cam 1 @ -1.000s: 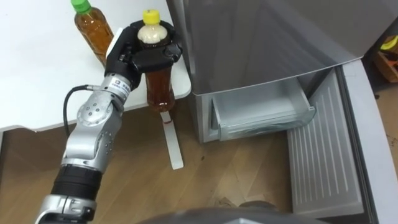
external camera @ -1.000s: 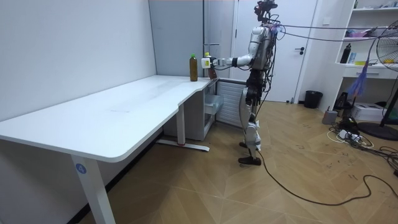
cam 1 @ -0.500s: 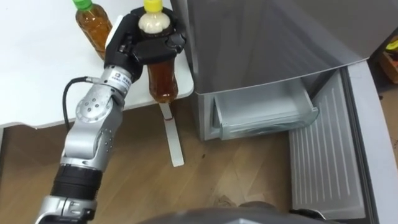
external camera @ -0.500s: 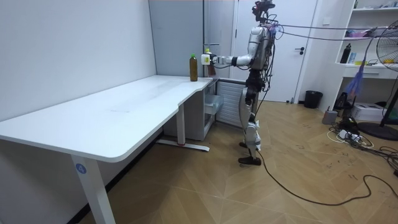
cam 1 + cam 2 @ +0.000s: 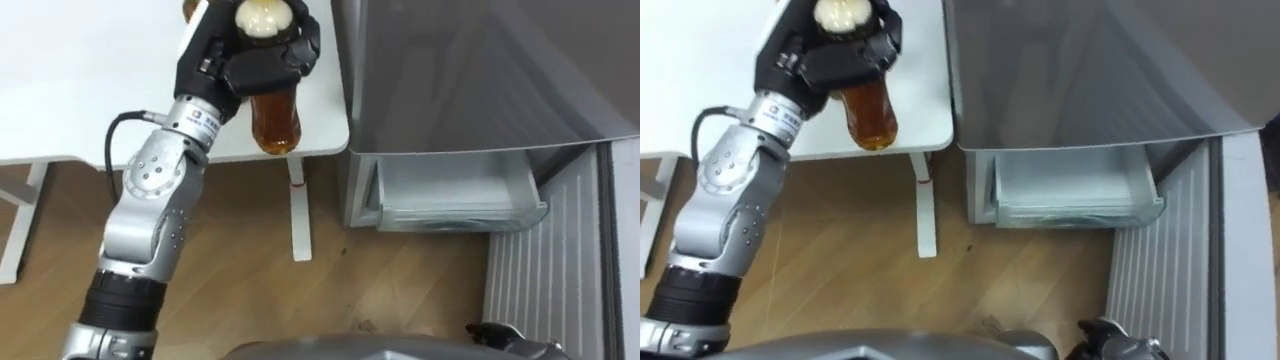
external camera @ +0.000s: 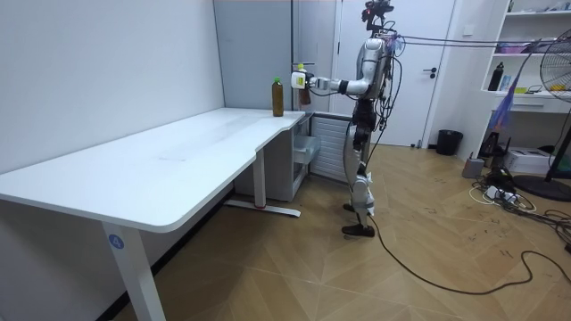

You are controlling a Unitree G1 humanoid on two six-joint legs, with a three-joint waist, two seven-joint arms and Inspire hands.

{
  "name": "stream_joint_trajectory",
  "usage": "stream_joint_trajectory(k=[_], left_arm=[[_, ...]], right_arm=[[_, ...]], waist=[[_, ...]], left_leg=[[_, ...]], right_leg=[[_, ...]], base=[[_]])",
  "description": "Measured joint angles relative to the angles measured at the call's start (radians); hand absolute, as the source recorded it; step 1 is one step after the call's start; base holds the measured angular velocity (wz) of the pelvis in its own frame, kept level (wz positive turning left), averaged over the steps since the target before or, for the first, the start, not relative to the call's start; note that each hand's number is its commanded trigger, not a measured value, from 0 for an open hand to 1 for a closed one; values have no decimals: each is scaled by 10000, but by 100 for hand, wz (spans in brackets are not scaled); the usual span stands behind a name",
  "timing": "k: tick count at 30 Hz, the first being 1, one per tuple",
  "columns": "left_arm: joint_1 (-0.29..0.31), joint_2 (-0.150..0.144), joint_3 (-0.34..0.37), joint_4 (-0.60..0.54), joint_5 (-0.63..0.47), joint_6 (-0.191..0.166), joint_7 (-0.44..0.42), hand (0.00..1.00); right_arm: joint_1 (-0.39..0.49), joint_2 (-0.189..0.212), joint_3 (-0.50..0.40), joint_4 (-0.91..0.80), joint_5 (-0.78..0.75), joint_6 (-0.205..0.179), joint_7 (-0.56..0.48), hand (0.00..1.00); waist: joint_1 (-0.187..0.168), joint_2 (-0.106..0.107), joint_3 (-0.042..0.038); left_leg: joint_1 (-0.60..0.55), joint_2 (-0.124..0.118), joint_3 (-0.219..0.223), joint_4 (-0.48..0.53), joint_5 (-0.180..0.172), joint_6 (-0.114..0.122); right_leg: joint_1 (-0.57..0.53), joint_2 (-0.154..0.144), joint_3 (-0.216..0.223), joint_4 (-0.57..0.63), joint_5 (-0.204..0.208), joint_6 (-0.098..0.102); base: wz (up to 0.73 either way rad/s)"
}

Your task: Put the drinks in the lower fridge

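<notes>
The left hand point(image 5: 240, 65) is closed around the neck of the amber drink bottle point(image 5: 275, 122), and the bottle's body hangs below the fingers. The open lower fridge drawer point(image 5: 455, 190) lies to the hand's lower right. The room view adds a green-capped bottle point(image 6: 277, 96) standing on the table point(image 6: 178, 165), near the hand.

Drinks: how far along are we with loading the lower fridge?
Done: the fridge has its lower drawer open, and no drink shows in it. In hand: the left hand is curled round a bottle of brown drink, held in the air near the white table edge beside the fridge. Left: carry that bottle to the drawer, then fetch the green-capped bottle standing on the table.
</notes>
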Motion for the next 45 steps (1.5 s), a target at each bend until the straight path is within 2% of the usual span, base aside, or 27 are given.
stream_joint_trajectory(k=[7, 13, 15, 17, 20, 23, 24, 29, 35, 40, 45], left_arm=[[160, -1, -77, -241, -52, 5, -216, 100], [310, 10, -160, -491, -246, -5, -543, 100], [625, 15, -157, -491, -282, -5, -612, 100], [889, 8, -180, -491, -281, 1, -615, 100], [1185, -34, -224, -491, -491, 11, -634, 100], [1207, -52, -226, -480, -543, 6, -663, 100], [1223, -37, -263, -474, -590, 6, -664, 100], [1462, -43, -402, -475, -1241, 4, -799, 100], [1592, -16, -847, -221, -1358, -7, -894, 100], [1771, 76, -1045, -25, -1029, -4, -1038, 100], [1820, 86, -1051, -21, -1051, -10, -1112, 100]], right_arm=[[-111, -133, 628, -593, -48, -33, -27, 0], [-134, -205, 961, -1144, -70, -12, 6, 0], [-148, -298, 930, -1959, -245, 8, 14, 0], [-183, -198, 882, -2677, -110, -167, -22, 0], [-130, 175, 1164, -3753, -87, -430, -1, 0], [-79, 444, 1555, -4672, -225, -505, 390, 0], [-80, 518, 1573, -4867, -253, -654, 562, 0], [-73, 531, 1766, -5174, -237, -733, 1092, 0], [113, 500, 2145, -6206, 37, -746, 1954, 0], [335, 457, 2172, -7632, 270, -713, 2897, 0], [434, 384, 2249, -8151, 2080, -715, 3925, 0]], waist=[[206, -21, -4], [522, -215, -30], [552, -227, -35], [548, -231, -38], [551, -232, -39], [575, -225, -38], [568, -224, -38], [552, -211, -40], [535, -152, -20], [548, -105, 33], [551, -249, 120]], left_leg=[[-84, -2, -152, 101, 0, -1], [-228, -25, -320, 198, 1, -1], [-239, -33, -318, 204, 0, -1], [-241, -29, -325, 237, 0, -1], [-245, -30, -427, 274, 1, -2], [-304, -46, -528, 292, 1, -3], [-332, -55, -545, 316, 0, -3], [-395, -69, -544, 357, 0, -3], [-389, -57, -544, 421, 0, -3], [-381, -54, -476, 406, -2, -4], [-416, -68, -526, 429, -2, -4]], right_leg=[[-24, -9, -140, 8, 0, -1], [1, -32, -285, 2, 0, 0], [-1, -36, -263, 2, 0, 0], [-1, -26, -269, -11, 0, 0], [47, -23, -340, -17, 0, -1], [51, -47, -493, -29, 0, -1], [49, -56, -517, -33, 0, 0], [-7, -75, -526, -15, 0, 0], [3, -75, -507, 38, 0, -1], [-46, -86, -439, 148, -11, -6], [-25, -104, -501, 148, -22, 0]], base=[[5], [8], [0], [2], [11], [12], [5], [0], [0], [-3], [3]])
